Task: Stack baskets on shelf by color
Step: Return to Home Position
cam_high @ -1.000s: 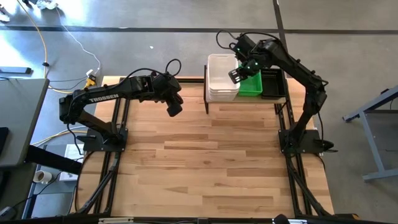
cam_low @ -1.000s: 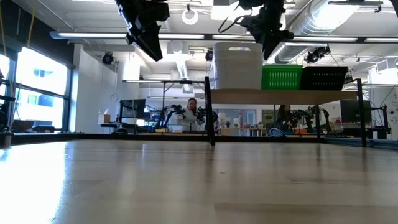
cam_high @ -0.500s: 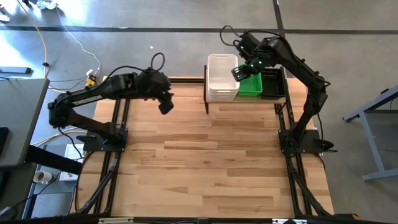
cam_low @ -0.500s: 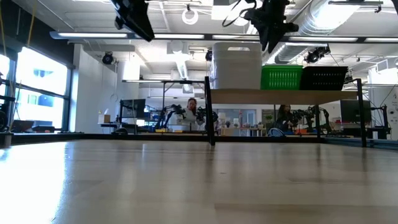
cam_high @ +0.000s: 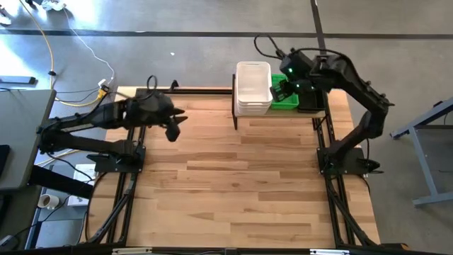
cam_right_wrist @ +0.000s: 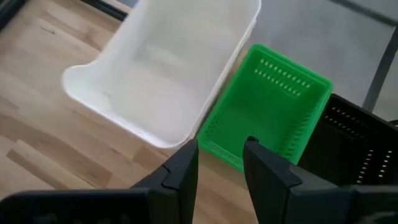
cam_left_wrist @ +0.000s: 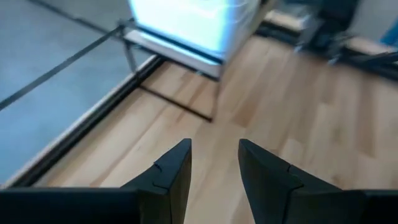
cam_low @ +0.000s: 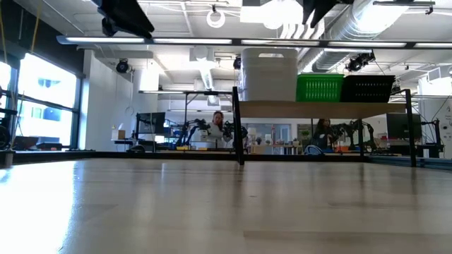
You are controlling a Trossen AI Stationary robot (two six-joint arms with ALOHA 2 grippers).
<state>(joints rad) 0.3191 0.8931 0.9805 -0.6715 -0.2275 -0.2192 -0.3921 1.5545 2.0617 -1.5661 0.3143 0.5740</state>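
The shelf [cam_low: 318,107] stands at the table's far edge, right of the middle. On its plank sit, side by side on their bottoms, a stack of white baskets [cam_high: 253,88], green baskets [cam_high: 289,100] and black baskets [cam_high: 312,96]. My right gripper [cam_right_wrist: 221,152] hovers open above the green basket [cam_right_wrist: 267,109], between the white basket [cam_right_wrist: 168,81] and the black one [cam_right_wrist: 354,143], holding nothing. My left gripper [cam_high: 172,129] hangs open and empty over the table's far left part, pointing toward the shelf.
Bare wooden tabletop [cam_high: 233,191] stretches from the shelf to the near edge. The shelf's black legs [cam_low: 238,134] stand on the table. Both arms' bases [cam_high: 113,159] sit at the table's left and right sides. People and other robots show in the room behind.
My left gripper has drawn back toward the table's left edge, away from the shelf, staying open. My right gripper has risen from the white and green baskets and shifted a little toward the right, leaving the low view's top. The baskets have kept still.
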